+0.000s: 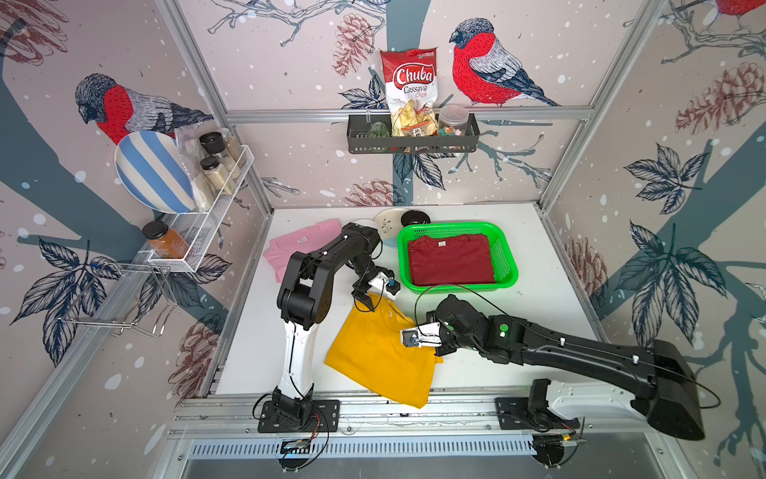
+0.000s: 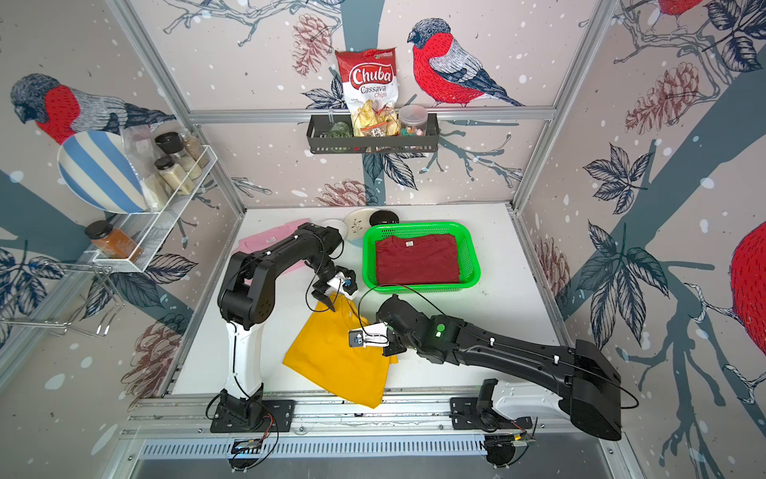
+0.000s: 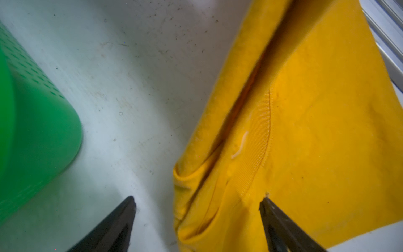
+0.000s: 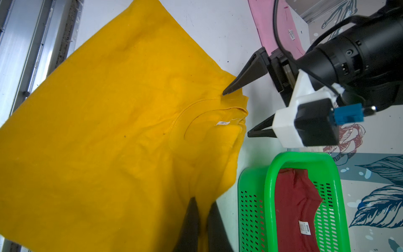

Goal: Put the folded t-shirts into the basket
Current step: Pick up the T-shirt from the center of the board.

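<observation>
In both top views the dark red t-shirt (image 1: 452, 259) already lies flat in the basket (image 1: 510, 265), just beyond the left claw (image 1: 364, 304). The light pink t-shirt (image 1: 286, 244) lies untouched on the table (image 1: 539, 307), behind that claw's arm. The mustard yellow t-shirt (image 1: 373, 356) lies between the two claws, one corner overhanging the table's front edge. In the left wrist view the left claw (image 3: 197, 198) is released, its jaws straddling the yellow shirt's collar corner, with the basket near its outer finger. In the right wrist view the right claw (image 4: 204, 203) is clenched on the yellow shirt's side edge, with the basket just beside it. One shirt seems done, the second is being picked up, and the pink one remains.
</observation>
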`<act>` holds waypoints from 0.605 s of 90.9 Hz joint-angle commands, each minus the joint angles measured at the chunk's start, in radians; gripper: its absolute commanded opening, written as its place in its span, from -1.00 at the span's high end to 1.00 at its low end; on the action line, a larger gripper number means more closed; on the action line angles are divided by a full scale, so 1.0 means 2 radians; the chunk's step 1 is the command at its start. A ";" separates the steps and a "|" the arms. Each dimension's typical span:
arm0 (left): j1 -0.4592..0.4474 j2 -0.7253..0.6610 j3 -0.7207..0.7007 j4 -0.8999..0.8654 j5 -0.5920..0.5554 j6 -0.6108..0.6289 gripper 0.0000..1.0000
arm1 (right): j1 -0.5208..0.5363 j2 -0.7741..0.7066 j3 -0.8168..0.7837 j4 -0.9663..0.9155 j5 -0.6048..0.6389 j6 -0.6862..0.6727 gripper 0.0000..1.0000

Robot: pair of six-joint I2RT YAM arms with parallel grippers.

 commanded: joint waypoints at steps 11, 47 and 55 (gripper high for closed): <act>-0.003 0.018 0.017 -0.060 -0.012 0.031 -0.49 | 0.003 -0.005 0.008 -0.003 0.004 0.017 1.00; -0.005 0.023 0.013 -0.032 -0.040 0.016 0.20 | 0.004 -0.019 0.004 -0.010 0.012 0.029 1.00; -0.005 0.014 0.009 -0.025 -0.040 0.012 0.45 | -0.008 -0.025 0.001 -0.007 0.008 0.051 1.00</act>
